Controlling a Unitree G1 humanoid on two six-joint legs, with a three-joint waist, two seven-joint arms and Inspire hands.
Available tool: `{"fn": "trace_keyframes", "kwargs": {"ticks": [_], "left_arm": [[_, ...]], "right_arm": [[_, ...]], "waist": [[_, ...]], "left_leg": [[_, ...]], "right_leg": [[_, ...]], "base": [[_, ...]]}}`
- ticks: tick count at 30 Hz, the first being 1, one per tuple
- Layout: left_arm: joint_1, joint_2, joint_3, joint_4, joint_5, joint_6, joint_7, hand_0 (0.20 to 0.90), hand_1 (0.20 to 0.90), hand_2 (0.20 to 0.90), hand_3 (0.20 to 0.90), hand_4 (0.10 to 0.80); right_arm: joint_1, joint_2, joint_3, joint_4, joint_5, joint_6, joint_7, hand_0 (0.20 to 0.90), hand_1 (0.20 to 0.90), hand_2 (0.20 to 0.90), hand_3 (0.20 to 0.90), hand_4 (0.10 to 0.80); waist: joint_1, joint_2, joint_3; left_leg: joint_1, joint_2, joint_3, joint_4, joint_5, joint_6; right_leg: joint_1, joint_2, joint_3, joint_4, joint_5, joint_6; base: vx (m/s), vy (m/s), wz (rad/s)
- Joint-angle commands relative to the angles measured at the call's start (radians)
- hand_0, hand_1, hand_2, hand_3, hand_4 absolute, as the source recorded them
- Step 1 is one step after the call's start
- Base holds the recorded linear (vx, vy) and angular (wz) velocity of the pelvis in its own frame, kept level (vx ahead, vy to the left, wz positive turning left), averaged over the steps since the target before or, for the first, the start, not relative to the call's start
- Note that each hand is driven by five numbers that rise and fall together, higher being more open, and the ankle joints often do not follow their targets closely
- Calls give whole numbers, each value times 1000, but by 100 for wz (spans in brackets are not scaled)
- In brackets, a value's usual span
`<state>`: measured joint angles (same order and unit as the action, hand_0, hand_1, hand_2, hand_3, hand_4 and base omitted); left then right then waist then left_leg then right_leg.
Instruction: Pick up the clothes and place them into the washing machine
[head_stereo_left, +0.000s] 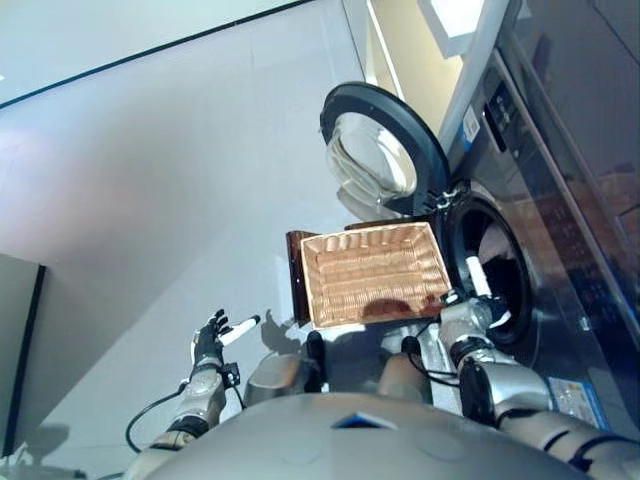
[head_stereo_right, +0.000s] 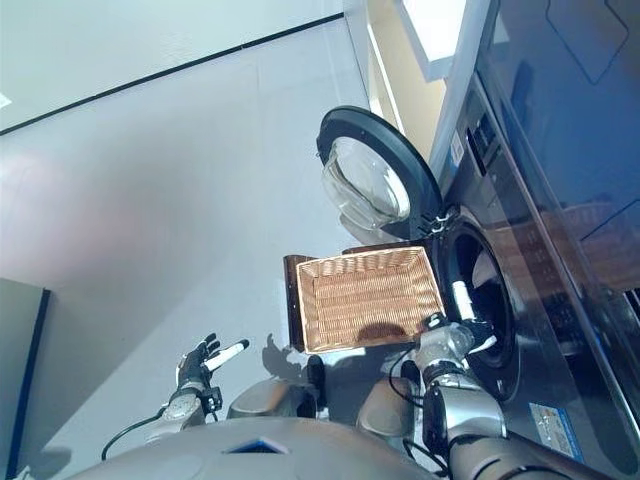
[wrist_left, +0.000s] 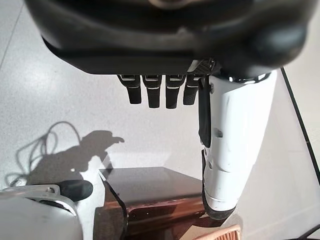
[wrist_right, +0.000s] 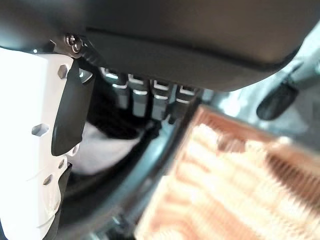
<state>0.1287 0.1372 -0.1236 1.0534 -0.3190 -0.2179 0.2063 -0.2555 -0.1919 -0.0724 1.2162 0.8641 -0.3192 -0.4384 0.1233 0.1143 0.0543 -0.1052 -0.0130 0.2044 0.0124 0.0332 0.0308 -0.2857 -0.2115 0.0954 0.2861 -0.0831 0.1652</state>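
The washing machine (head_stereo_left: 560, 200) is standing at the right of the scene with its round door (head_stereo_left: 380, 150) swung open to the left, leaving the drum opening (head_stereo_left: 495, 265) exposed. A wicker basket (head_stereo_left: 372, 272) is sitting on a dark brown stand (head_stereo_left: 296, 275) just left of the opening; no clothes are showing inside the basket. The right robot hand (head_stereo_left: 470, 300) is reaching at the near rim of the drum opening, beside the basket's right edge, with its fingers extended and nothing clasped. In the right wrist view, a pale cloth (wrist_right: 107, 147) is lying inside the dark drum past the fingers. The left robot hand (head_stereo_left: 215, 335) is hanging over the grey floor (head_stereo_left: 150, 200), well left of the basket, fingers spread wide and holding nothing.
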Motion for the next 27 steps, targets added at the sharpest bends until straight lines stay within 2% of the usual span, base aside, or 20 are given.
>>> {"fn": "trace_keyframes", "kwargs": {"ticks": [1,8,15,23,27], "left_arm": [[-54,83,49,36,23,-34,40,900,900,900,900,800],[-58,77,71,63,35,-37,32,900,900,900,900,800],[-60,85,87,101,49,-34,16,900,900,900,900,800],[-63,95,89,115,61,-42,-13,900,900,900,900,800],[-68,94,84,127,71,-39,-21,900,900,900,900,800]], "right_arm": [[-32,9,43,-50,-146,-5,19,900,900,900,900,800],[40,9,117,-35,-373,56,31,900,900,900,900,800],[96,11,89,-18,-387,63,68,900,900,900,900,800],[178,4,150,-115,-498,73,149,900,900,900,900,800],[196,22,172,-85,-550,86,158,900,900,900,900,800]], "waist": [[8,-46,6],[-1,-81,-11],[-8,-114,-36],[-33,-155,-63],[-32,-168,-78]], "left_leg": [[-16,5,-11,57,-31,-77],[23,14,-20,43,-35,-76],[65,22,-24,27,-42,-71],[113,35,-20,-5,-37,-68],[136,41,-24,-15,-34,-67]], "right_leg": [[146,-34,-47,-231,110,-31],[191,-23,-66,-250,120,-28],[230,-10,-78,-267,127,-25],[256,10,-78,-273,141,-20],[275,18,-88,-272,137,-20]], "base": [[41,-30,-1],[38,-28,4],[30,-22,1],[-12,-9,-4],[-4,-18,-5]]}}
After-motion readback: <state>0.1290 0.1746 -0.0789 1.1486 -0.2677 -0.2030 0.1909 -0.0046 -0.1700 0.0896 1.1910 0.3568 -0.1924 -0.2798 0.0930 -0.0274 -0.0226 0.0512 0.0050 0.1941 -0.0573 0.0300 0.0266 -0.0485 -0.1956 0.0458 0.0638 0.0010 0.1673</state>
